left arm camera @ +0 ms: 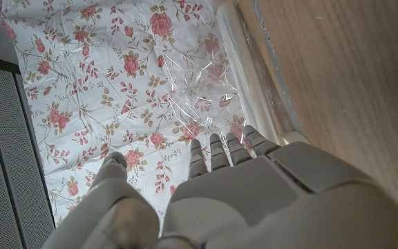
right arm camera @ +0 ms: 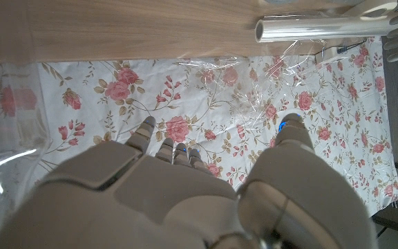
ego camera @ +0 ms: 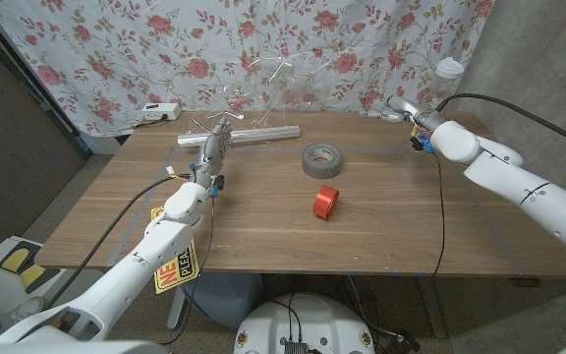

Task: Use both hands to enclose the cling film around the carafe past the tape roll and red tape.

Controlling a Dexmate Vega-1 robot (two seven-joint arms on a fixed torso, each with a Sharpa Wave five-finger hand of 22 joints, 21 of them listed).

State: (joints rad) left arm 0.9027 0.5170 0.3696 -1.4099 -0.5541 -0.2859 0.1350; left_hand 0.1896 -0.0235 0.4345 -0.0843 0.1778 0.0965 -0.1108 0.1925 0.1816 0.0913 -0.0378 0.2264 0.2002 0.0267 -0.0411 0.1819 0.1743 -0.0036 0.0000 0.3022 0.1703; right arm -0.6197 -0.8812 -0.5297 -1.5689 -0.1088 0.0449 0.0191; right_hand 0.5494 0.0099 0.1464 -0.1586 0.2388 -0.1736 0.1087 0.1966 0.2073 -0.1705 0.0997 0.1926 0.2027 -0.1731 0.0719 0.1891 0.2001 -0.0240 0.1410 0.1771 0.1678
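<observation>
left hand [ego camera: 216, 138]: far left of tabletop [ego camera: 263, 231], fingers together, above film roll's left end; open, no grip
film [ego camera: 249, 134]: roll lying along far edge, clear sheet lifted above it
carafe: can't make it out
tape roll [ego camera: 321, 159]: grey, centre
red tape [ego camera: 325, 202]: just nearer, on edge
right hand [ego camera: 406, 108]: far right corner, pose unclear

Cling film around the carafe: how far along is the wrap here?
Early. A sheet of cling film already stands pulled up from the roll at the table's far edge. The left hand is above the roll; the right hand is at the far right, apparently empty. Enclosing remains; the carafe itself is hard to make out.
</observation>
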